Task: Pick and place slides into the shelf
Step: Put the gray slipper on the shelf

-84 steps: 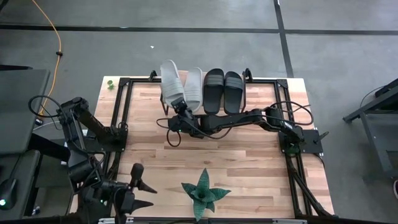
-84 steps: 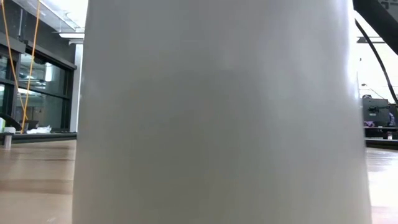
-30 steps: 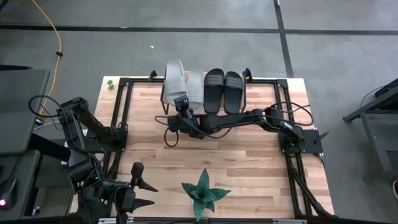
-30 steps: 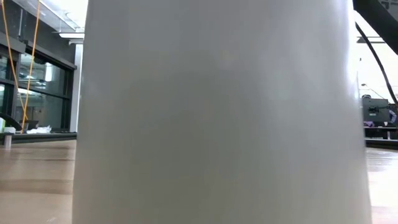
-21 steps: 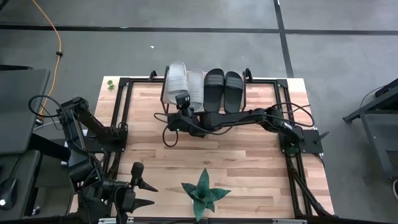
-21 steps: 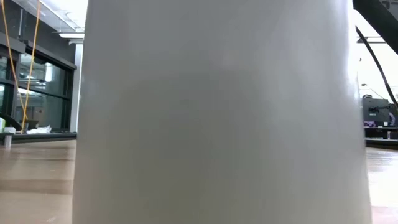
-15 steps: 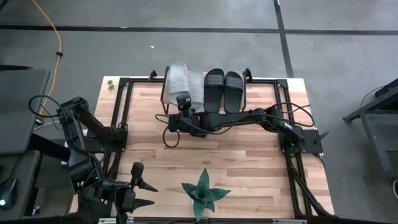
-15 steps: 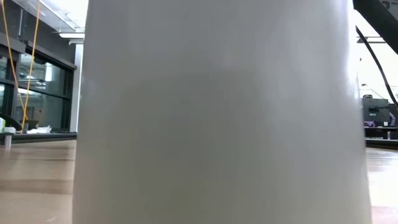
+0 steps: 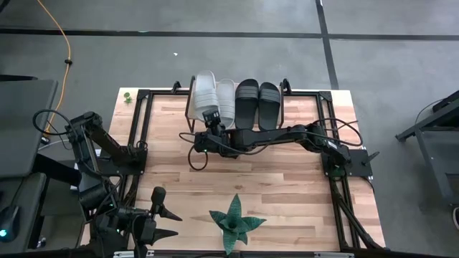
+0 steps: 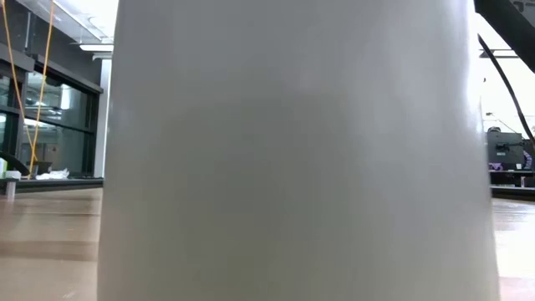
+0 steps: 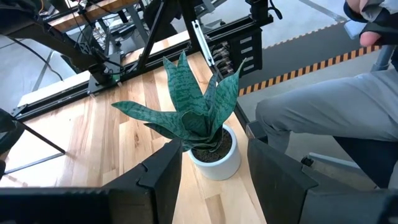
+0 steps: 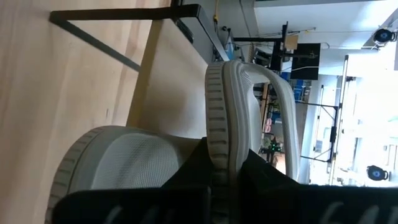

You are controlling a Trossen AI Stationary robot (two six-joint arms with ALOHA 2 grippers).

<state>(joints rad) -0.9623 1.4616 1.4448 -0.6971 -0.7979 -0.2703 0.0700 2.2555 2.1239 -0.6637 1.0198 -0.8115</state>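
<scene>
Four slides lie side by side over the shelf point(image 12: 171, 81) at the table's far edge: two pale ones point(image 9: 203, 87) point(image 9: 225, 97) and two black ones point(image 9: 246, 97) point(image 9: 269, 95). My right gripper point(image 9: 210, 116) reaches in from the right and is shut on the near end of the leftmost pale slide. The right wrist view shows this slide edge-on point(image 12: 219, 106), with its neighbour point(image 12: 115, 162) lying beside it. My left gripper point(image 9: 171, 223) waits open at the table's near left corner, beside the plant. My right gripper pinches the leftmost pale slide by the rim of its heel end point(image 12: 217, 158) between the two fingers. The fingers come level from the table's near side, along the slide. The sole lies flat over the shelf; I cannot tell whether it rests on the plank.
A green spiky plant point(image 9: 234, 222) in a white pot point(image 11: 214, 155) stands near the table's near edge. The pot point(image 10: 292, 150) fills the low view. A person's grey-trousered legs point(image 11: 336, 106) show beyond the table. A dark metal frame point(image 9: 143, 97) rims the tabletop.
My right gripper has moved slightly toward the far edge. It has pushed the pale slide farther over the shelf and turned its toe end until it lies parallel with the neighbouring pale slide. For the last half second both have kept still.
</scene>
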